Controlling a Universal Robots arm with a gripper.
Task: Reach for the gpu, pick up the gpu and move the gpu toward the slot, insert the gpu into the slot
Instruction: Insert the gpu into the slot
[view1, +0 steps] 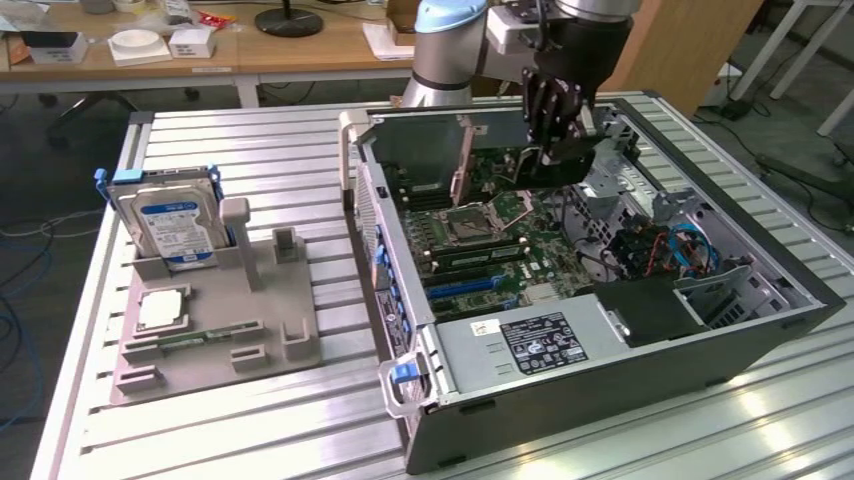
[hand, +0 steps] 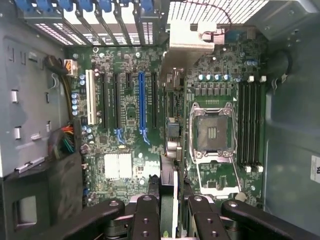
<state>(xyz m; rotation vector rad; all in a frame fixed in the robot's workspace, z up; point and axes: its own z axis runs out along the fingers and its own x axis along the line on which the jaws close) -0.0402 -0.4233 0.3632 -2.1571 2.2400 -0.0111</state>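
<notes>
My gripper (view1: 553, 108) hangs over the open computer case and is shut on the gpu (view1: 558, 165), a dark flat card held above the green motherboard (view1: 514, 250). In the wrist view the gpu (hand: 169, 150) runs edge-on between my fingers (hand: 147, 215), and its metal end bracket (hand: 187, 40) lies toward the case's slotted rear wall. The slot (hand: 141, 107), a long blue connector strip, lies on the board a little to one side of the card's edge and parallel to it. In the exterior view the slot (view1: 461, 285) sits nearer the front of the board.
The square silver processor socket (hand: 212, 132) and the black memory slots (hand: 250, 125) lie on the card's other side. The case walls (view1: 721, 340) and a power supply (view1: 527, 345) ring the board. On the exterior view's left, a grey fixture (view1: 267, 340) holds a hard drive (view1: 174, 225).
</notes>
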